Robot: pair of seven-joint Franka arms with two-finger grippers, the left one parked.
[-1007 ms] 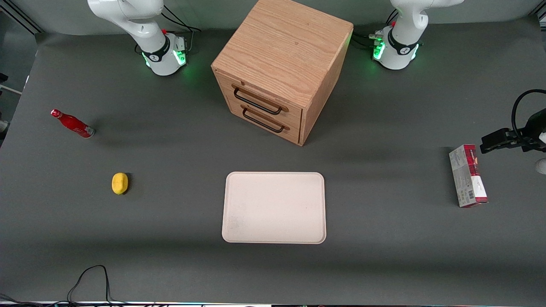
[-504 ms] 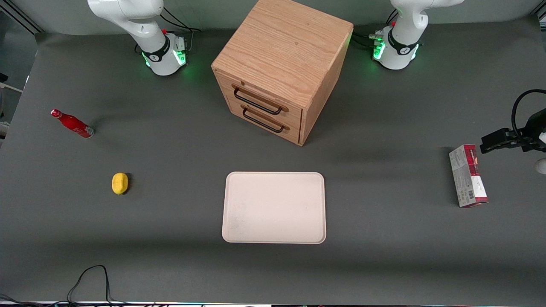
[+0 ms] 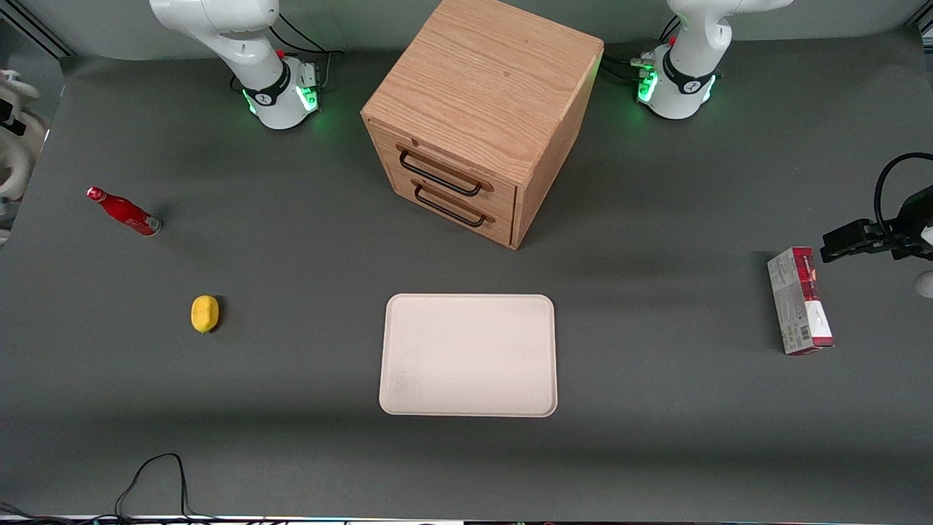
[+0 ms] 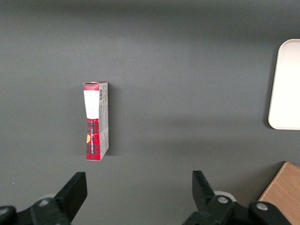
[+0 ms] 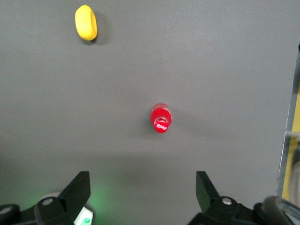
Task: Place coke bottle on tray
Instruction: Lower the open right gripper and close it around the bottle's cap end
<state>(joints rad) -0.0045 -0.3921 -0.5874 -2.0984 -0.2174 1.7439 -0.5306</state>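
Note:
The coke bottle (image 3: 122, 211) is small and red with a red cap. It stands upright on the grey table toward the working arm's end, and the right wrist view shows it from above (image 5: 161, 118). My gripper (image 5: 143, 190) is open and empty, high above the table, with the bottle ahead of its fingertips and apart from them. A white part of the working arm (image 3: 13, 138) shows at the edge of the front view. The cream-white tray (image 3: 468, 355) lies flat mid-table, nearer the front camera than the cabinet, with nothing on it. It also shows in the left wrist view (image 4: 287, 84).
A yellow lemon (image 3: 205, 313) lies nearer the front camera than the bottle and also shows in the right wrist view (image 5: 86, 22). A wooden drawer cabinet (image 3: 481, 109) stands mid-table. A red-and-grey carton (image 3: 799, 300) lies toward the parked arm's end. A black cable (image 3: 157, 474) lies at the table's front edge.
A white part of the working arm has come into the front view at the table's edge near the bottle. The bottle, lemon and tray have not moved.

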